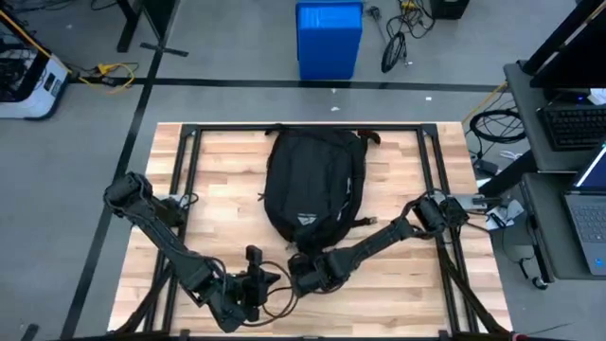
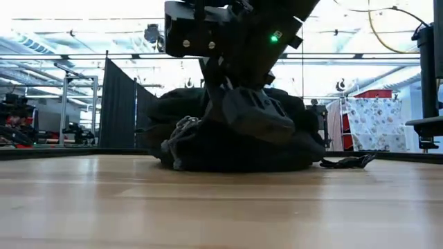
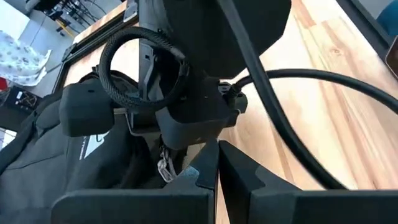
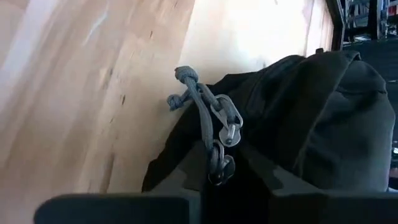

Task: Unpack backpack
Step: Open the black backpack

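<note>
Matt black cloth backpack (image 1: 312, 180), wood table (image 1: 407, 284)

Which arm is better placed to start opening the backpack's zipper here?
The right. The right gripper is at the near end of the backpack, open around the zipper pull. The left gripper sits beside it over bare table, holding nothing.

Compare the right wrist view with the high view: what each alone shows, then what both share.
Right wrist only: the metal zipper pulls with a knotted grey cord. High only: the white logo patch, the blue bin, the left gripper near the table's front edge. Both: the right gripper at the backpack's near end, on the wooden table.
</note>
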Available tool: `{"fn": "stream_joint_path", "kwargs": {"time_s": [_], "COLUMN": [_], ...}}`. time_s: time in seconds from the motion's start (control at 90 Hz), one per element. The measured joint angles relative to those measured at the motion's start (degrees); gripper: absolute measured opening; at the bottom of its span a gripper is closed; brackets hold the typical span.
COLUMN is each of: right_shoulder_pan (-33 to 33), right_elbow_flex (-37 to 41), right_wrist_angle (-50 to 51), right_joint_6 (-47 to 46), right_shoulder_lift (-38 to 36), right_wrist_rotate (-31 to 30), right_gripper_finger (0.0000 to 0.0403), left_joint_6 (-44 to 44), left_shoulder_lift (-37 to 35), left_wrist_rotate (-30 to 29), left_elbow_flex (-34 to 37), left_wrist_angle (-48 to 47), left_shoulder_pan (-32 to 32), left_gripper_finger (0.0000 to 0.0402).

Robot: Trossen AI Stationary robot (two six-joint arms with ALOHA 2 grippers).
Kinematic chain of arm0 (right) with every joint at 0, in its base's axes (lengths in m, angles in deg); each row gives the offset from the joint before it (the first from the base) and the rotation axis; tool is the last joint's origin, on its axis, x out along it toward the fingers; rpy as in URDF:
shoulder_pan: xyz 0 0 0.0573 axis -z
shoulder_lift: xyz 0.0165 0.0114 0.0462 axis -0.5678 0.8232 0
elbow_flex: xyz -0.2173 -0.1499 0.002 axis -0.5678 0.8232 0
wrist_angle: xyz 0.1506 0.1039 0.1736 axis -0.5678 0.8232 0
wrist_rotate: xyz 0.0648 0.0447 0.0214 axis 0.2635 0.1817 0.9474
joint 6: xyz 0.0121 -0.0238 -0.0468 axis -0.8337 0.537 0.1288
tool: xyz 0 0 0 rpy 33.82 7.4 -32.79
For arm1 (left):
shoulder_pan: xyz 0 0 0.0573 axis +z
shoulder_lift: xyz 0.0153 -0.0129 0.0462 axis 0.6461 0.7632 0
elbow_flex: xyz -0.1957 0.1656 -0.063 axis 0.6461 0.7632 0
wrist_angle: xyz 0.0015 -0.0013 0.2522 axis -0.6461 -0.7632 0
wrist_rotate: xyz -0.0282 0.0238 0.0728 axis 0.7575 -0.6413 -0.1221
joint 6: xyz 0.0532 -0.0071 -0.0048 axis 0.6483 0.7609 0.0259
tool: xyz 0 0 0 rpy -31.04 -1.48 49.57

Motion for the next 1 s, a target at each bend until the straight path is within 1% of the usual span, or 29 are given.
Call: {"fn": "stream_joint_path", "kwargs": {"time_s": [0.167,0.289,0.367,0.467,0.578,0.656,0.689,0.778,0.822,0.911,1.0], "right_shoulder_pan": [-1.9,-4.2,-5.4,-6.4,-7.1,-7.5,-7.6,-7.7,-7.8,-7.8,-7.8], "right_elbow_flex": [0.1,0.1,0.1,0.1,0.1,0.1,0.1,0.1,0.1,0.1,0.1], "right_wrist_angle": [1.4,1.9,2.3,2.8,2.8,2.9,3.0,3.2,3.8,5.5,7.6], "right_joint_6": [-0.3,-2.1,-3.7,-5.1,-6.3,-6.7,-7.0,-7.6,-8.1,-9.9,-11.7], "right_shoulder_lift": [-1.6,-4.6,-6.4,-8.5,-10.4,-11.1,-11.4,-11.9,-12.3,-12.8,-13.2], "right_wrist_rotate": [0.3,2.2,3.5,5.4,5.6,5.9,6.4,7.2,8.0,8.6,9.7], "right_gripper_finger": [0.0034,0.0034,0.0034,0.0034,0.0034,0.0034,0.0034,0.0034,0.0034,0.0034,0.0034], "left_joint_6": [-0.3,-0.6,-2.2,-3.4,-2.9,0.0,1.8,5.4,7.0,10.4,10.5], "left_shoulder_lift": [0.0,0.0,0.0,0.4,2.1,3.7,4.5,6.6,7.3,8.1,8.4], "left_wrist_rotate": [-0.1,-2.9,-3.3,-1.2,0.5,0.6,-0.3,-6.1,-7.9,-9.6,-9.8], "left_elbow_flex": [0.0,0.0,0.0,0.0,0.0,0.0,0.0,0.0,0.0,0.0,0.0], "left_wrist_angle": [0.0,0.0,0.0,1.0,4.1,7.1,8.0,9.7,10.1,10.7,10.6], "left_shoulder_pan": [0.0,0.5,1.2,2.2,2.6,3.0,3.2,3.5,3.6,3.5,3.3], "left_gripper_finger": [0.0,0.0,0.0,0.0,0.0,0.0,0.0,0.0,0.0,0.0,0.0]}}
